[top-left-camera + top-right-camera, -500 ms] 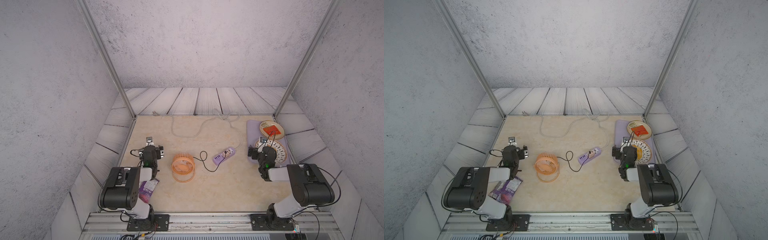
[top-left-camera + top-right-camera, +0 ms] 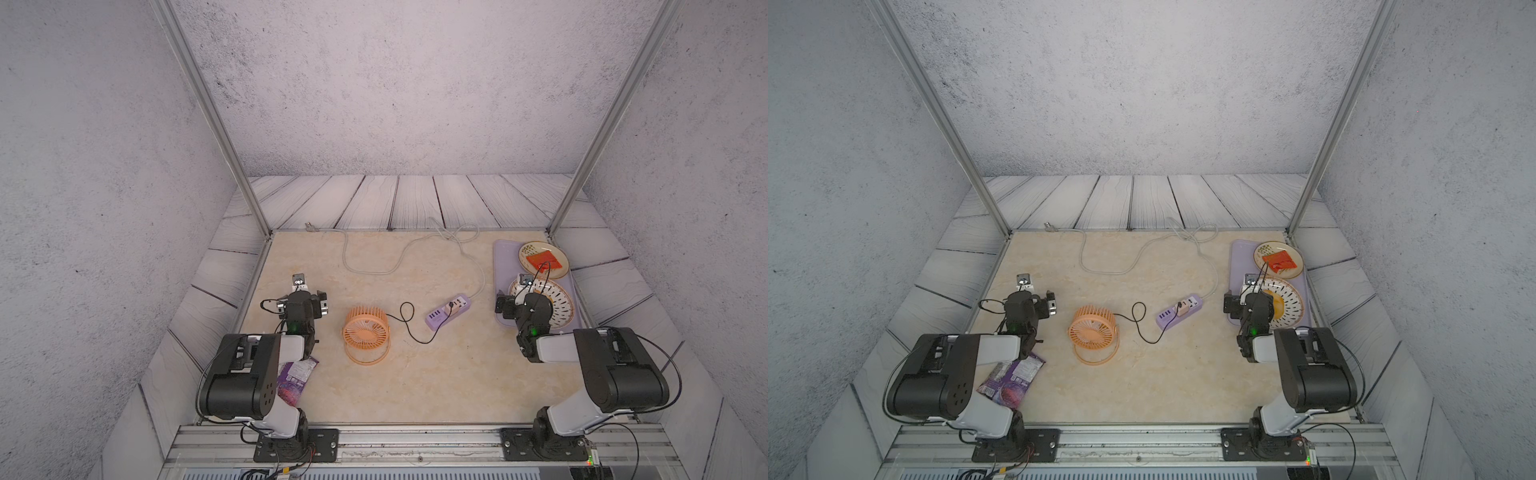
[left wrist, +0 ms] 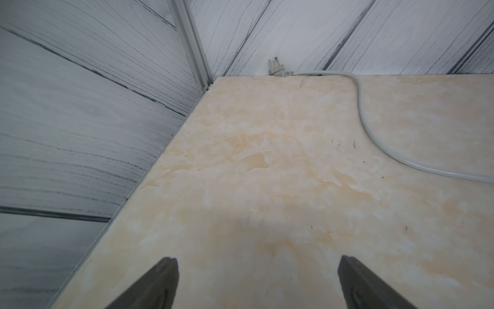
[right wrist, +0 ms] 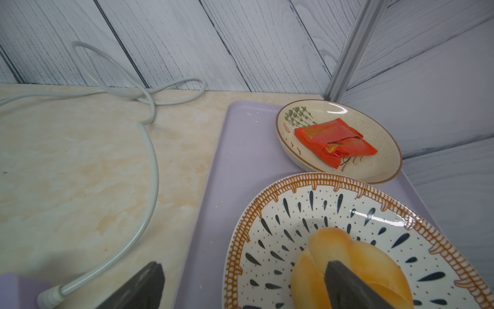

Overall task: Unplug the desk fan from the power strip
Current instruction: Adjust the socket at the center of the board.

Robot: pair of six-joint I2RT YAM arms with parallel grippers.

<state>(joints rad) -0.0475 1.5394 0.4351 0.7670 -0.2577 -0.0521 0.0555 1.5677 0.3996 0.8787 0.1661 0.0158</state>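
Observation:
The orange desk fan point(image 2: 366, 330) point(image 2: 1092, 330) stands on its ring stand in the middle of the table. Its thin black cable point(image 2: 409, 328) loops over to a pale pink plug adapter point(image 2: 454, 308) point(image 2: 1182, 309), seated in the lavender power strip point(image 2: 449, 312) point(image 2: 1180, 311). My left gripper point(image 3: 258, 260) point(image 2: 301, 297) hovers left of the fan, open over bare table. My right gripper point(image 4: 243, 267) point(image 2: 521, 303) is open right of the strip, above the tray's edge and a patterned plate. A corner of the power strip point(image 4: 16, 289) shows in the right wrist view.
The strip's grey cord point(image 2: 374, 270) point(image 4: 152, 187) winds back to a loose plug point(image 3: 275, 68) at the far edge. A lavender tray point(image 2: 505, 257) holds a plate with a bun point(image 4: 347, 256) and a dish with a red packet point(image 4: 334, 140). A purple snack bag point(image 2: 1013, 378) lies by the left arm.

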